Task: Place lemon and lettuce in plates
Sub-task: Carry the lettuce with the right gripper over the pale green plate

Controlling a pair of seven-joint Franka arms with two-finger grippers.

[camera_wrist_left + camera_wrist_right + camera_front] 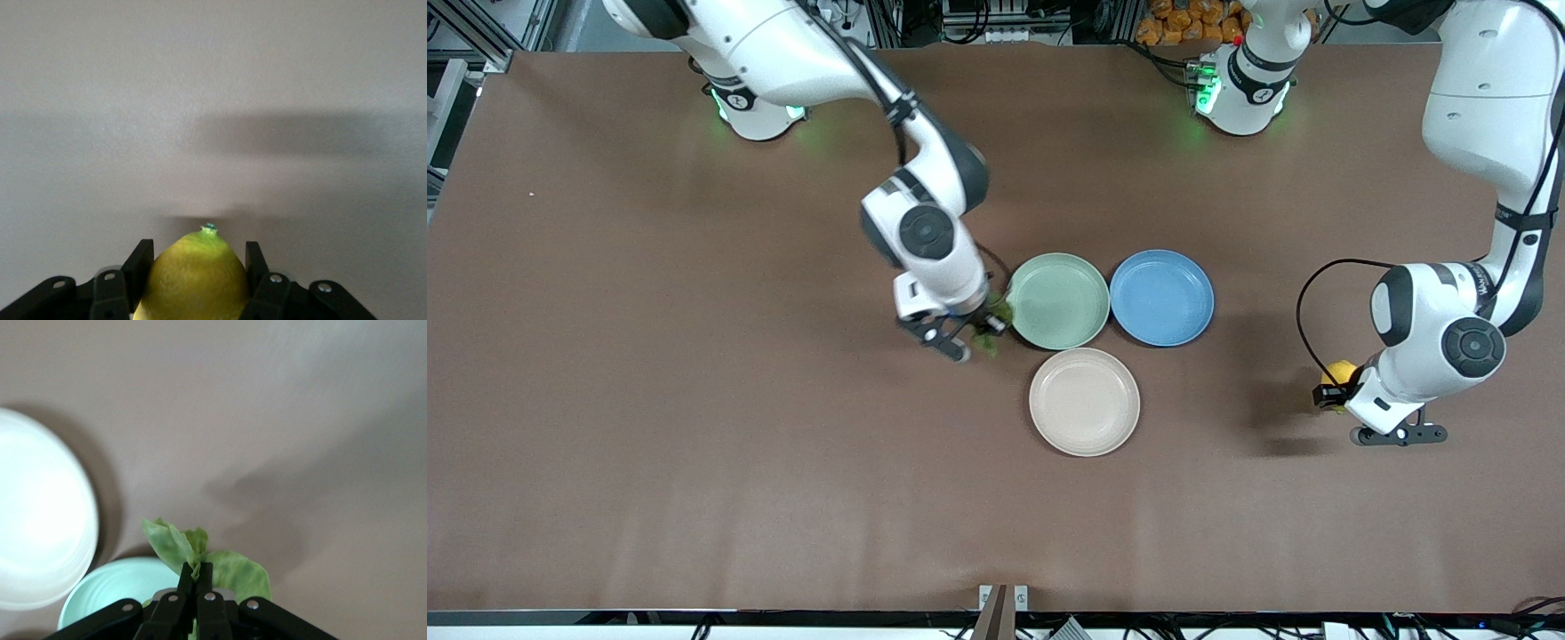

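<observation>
My right gripper (983, 336) is shut on the green lettuce (990, 343) and holds it well above the table at the rim of the mint green plate (1060, 302). In the right wrist view the fingertips (197, 568) pinch the leaf (230, 572), with the mint plate (107, 593) and the beige plate (33, 513) beside it. The beige plate (1084, 402) lies nearer the front camera than the mint one. Both plates hold nothing. My left gripper (1336, 391) is shut on the yellow lemon (1339, 370), low at the left arm's end of the table. The lemon (195, 280) fills the left gripper (198, 257).
A blue plate (1161, 297) lies beside the mint plate, toward the left arm's end, touching or nearly touching it. The three plates cluster at the table's middle. Brown table (694, 444) spreads around them.
</observation>
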